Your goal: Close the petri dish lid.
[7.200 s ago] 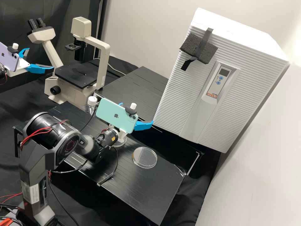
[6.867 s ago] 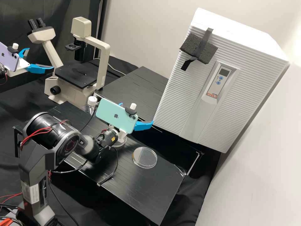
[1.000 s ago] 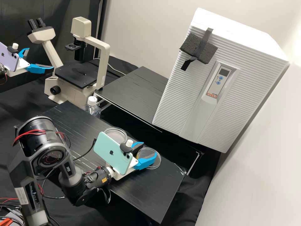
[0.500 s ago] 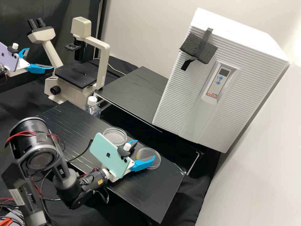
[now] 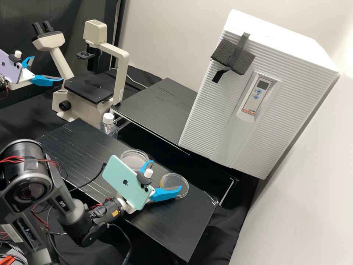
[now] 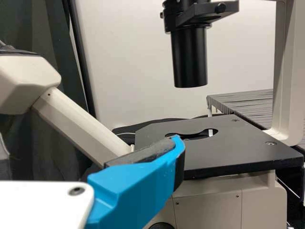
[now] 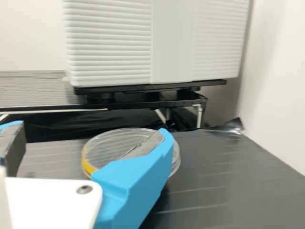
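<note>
Clear plastic shines on the round dish (image 5: 172,180), which in the high view lies flat on the black bench (image 5: 176,230), with a second dish (image 5: 133,159) near it toward ten o'clock. The right gripper (image 5: 166,175) sits on the eight o'clock side, spread and empty; one finger crosses in front of the dish, and I can't tell from here whether they touch. To my eye the lid is probably on, so I'd call the step a last check that it sits level. Done well, that means a light, even press only if one side rides high, then a slow lift clear toward eight o'clock, no fingertip catching the rim. Away toward ten o'clock, by the microscope (image 5: 119,71), the left gripper (image 5: 47,69) hangs wide and holds nothing. The left wrist view has a blue finger (image 6: 136,191) in front of the microscope's black stage (image 6: 233,148). In the right wrist view the fingers stand well apart, and the dish looks shallow and see-through, with a yellow mark (image 7: 87,164) on its side; I see no tilt, though the near finger hides part of the rim.
</note>
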Controlling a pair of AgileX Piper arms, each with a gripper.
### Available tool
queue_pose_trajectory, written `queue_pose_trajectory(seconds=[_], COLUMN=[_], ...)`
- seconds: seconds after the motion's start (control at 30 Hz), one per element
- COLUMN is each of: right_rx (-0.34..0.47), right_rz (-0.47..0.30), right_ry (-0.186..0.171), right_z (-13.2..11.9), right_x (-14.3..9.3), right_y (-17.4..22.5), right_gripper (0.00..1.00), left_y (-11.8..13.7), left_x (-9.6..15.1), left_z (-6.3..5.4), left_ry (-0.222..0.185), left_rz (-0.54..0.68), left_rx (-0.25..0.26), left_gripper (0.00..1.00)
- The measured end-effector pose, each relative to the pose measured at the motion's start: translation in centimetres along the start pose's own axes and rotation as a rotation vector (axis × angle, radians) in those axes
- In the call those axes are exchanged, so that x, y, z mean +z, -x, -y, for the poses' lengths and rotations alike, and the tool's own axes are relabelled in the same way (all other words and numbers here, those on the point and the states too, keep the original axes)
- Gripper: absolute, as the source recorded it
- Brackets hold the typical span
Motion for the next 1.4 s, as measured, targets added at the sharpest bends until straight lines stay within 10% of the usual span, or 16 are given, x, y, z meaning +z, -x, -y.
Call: queue_pose_trajectory(seconds=[0.8,0.83,1.4], right_rx=[-0.030,-0.034,-0.055], right_rz=[0.062,0.063,0.055], right_ry=[0.001,-0.001,0.002], right_z=[1.0,1.0,1.1], right_x=[1.5,1.6,1.8], right_y=[-0.7,-0.7,-1.1], right_gripper=[1.00,0.00,0.00], left_y=[0.0,0.0,0.0], left_x=[0.0,0.0,0.0], left_z=[0.0,0.0,0.0], left_ry=[0.000,0.000,0.000], left_rz=[0.000,0.000,0.000], left_rx=[0.000,0.000,0.000], left_gripper=[1.00,1.00,1.00])
